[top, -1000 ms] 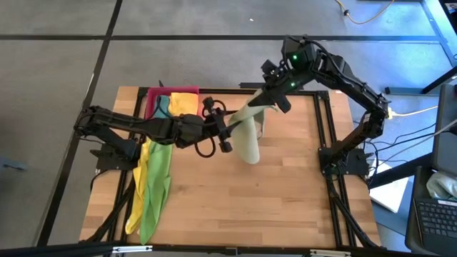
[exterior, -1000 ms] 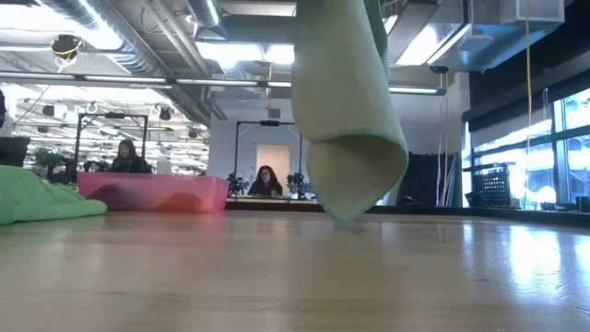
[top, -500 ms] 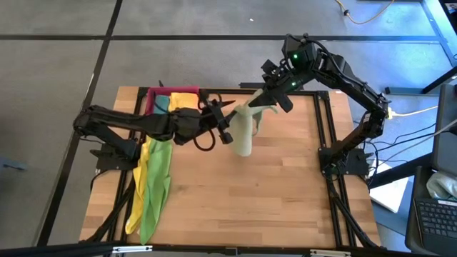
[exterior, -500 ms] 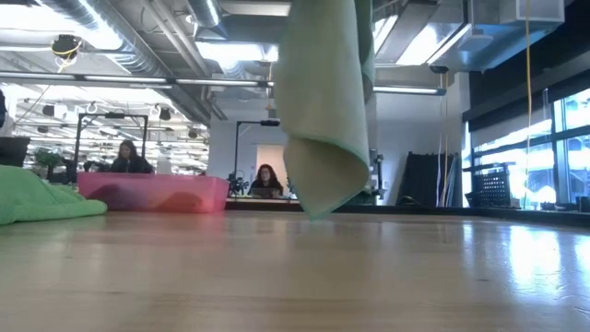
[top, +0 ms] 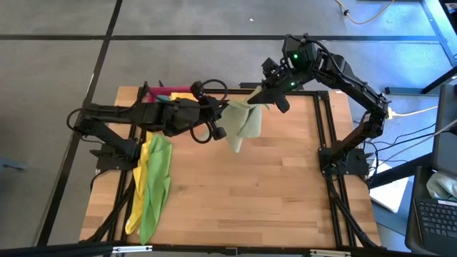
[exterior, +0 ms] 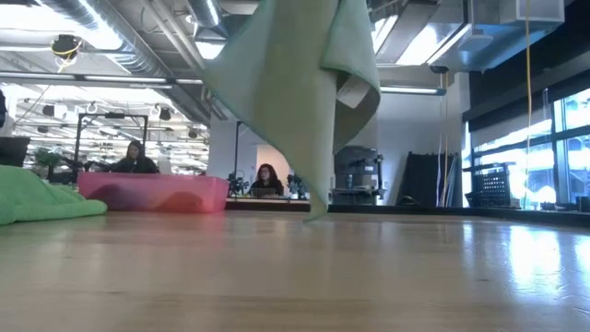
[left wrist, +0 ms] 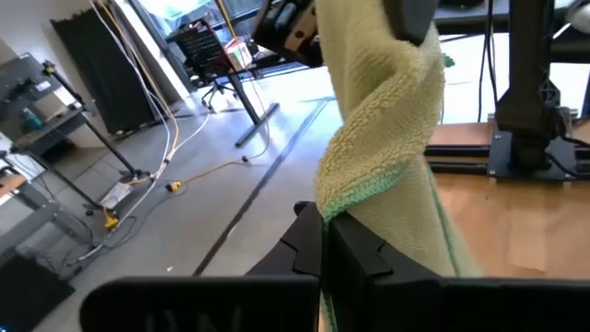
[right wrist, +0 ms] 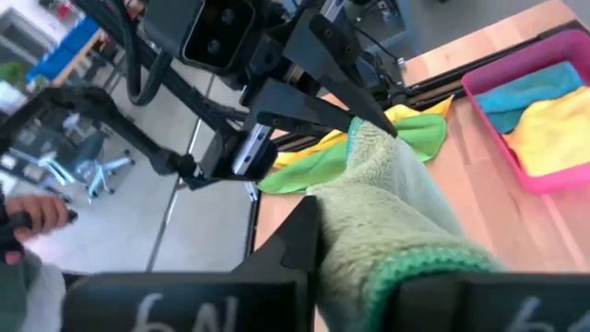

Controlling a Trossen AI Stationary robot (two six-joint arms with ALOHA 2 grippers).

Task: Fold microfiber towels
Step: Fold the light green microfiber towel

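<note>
A pale olive-green microfiber towel [top: 241,123] hangs in the air over the table's far middle, stretched between both grippers. My left gripper [top: 223,109] is shut on its left part and my right gripper [top: 260,97] is starting to open on its right part. In the low view the towel [exterior: 304,101] drops to a point [exterior: 318,212] close to the tabletop; whether it touches, I cannot tell. A yellow towel [top: 139,182] and a bright green towel [top: 158,178] lie along the table's left side. My left gripper pinches a bunched, twisted edge of the towel [left wrist: 364,198] between its two fingers, coming nearly level from the table's left. The cloth rises from the fingers toward the other gripper. My right gripper pinches a green-hemmed edge [right wrist: 419,263] between its fingers, slanting down from the far right. The towel hangs below both, held off the table.
A pink-red tray [top: 153,91] stands at the far left behind my left arm; it holds a teal towel [right wrist: 527,90] and a yellow towel [right wrist: 558,138]. Bare wood [top: 271,193] fills the middle and near right of the table.
My left gripper has risen and gone toward the far edge, and has shut on the towel. The towel hung from my right gripper as a narrow loop; now its lower part is drawn up and left, spreading between both grippers.
</note>
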